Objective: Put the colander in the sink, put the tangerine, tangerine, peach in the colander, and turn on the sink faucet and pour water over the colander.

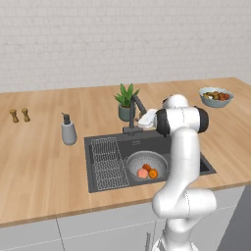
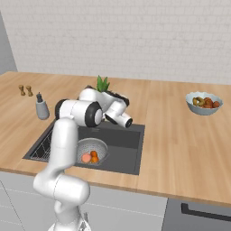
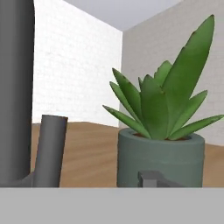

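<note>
The silver colander (image 1: 147,159) (image 2: 95,145) sits in the dark sink (image 1: 147,144) (image 2: 124,151). Inside it lie the pale peach (image 1: 142,172) (image 2: 85,158) and two orange tangerines (image 1: 153,173) (image 2: 94,156), one of them at the back (image 1: 146,167). The dark sink faucet (image 1: 135,110) (image 3: 15,87) stands behind the basin. My gripper (image 1: 142,121) is pressed up close to the faucet's base. In the hand view a short dark stub of the faucet (image 3: 50,148) rises at the lower left and one fingertip (image 3: 151,178) shows at the bottom. How the jaws stand is hidden. No water is in view.
A potted plant (image 1: 126,100) (image 2: 103,84) (image 3: 162,131) stands just behind the faucet. A wire rack (image 1: 108,164) lies in the sink's left half. A soap dispenser (image 1: 68,131) (image 2: 42,108), two small shakers (image 1: 19,115) and a fruit bowl (image 1: 215,96) (image 2: 204,103) stand on the counter.
</note>
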